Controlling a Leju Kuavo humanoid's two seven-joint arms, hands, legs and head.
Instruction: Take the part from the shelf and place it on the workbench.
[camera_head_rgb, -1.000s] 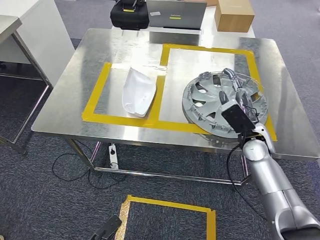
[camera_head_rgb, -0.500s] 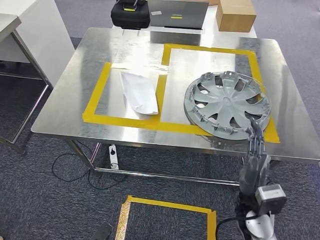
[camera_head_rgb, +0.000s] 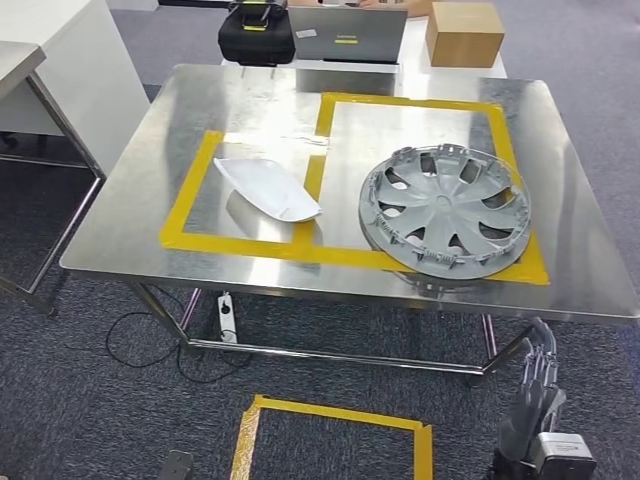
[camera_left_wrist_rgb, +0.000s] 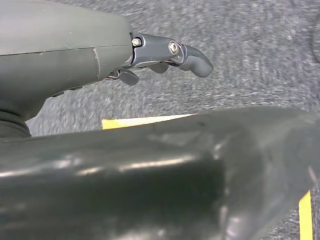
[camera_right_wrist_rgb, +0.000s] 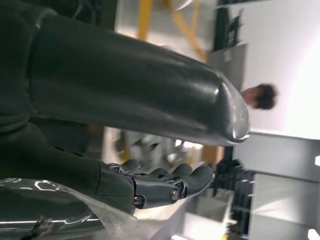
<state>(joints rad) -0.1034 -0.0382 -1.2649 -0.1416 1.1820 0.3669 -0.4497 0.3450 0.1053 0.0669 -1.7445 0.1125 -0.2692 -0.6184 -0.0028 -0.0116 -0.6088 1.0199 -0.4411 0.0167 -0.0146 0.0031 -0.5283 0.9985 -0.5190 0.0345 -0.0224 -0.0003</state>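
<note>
The wheel cover (camera_head_rgb: 445, 210) lies flat on the steel desk (camera_head_rgb: 113, 225), inside the larger yellow-taped frame (camera_head_rgb: 411, 100), its near rim over the tape at the frame's 6 o'clock edge. I judge the placing step done.

To my eye it is a light moulded plastic disc: stiff enough to lift by one edge, yet springy, with thin spokes and small clips round the rim that could snap if squeezed hard. The smooth grey face looks slippery. If I had to take it again, I would hook my fingers through one of the openings between spokes, near the rim at 5 o'clock, and not pinch the bare edge.

My right robot hand (camera_head_rgb: 532, 400) hangs below the desk's front edge, fingers bent and close together, holding nothing. From it, the wheel cover sits up at about 11 o'clock, well apart, with the desk edge between us. My left robot hand (camera_left_wrist_rgb: 166, 52) hangs over the carpet by a strip of yellow floor tape (camera_left_wrist_rgb: 147, 121); a finger sticks out, loosely bent, but whether the rest are spread or curled I cannot tell.

A white curved panel (camera_head_rgb: 266, 187) lies in the smaller frame, at 9 o'clock from the wheel cover and clear of it.
</note>
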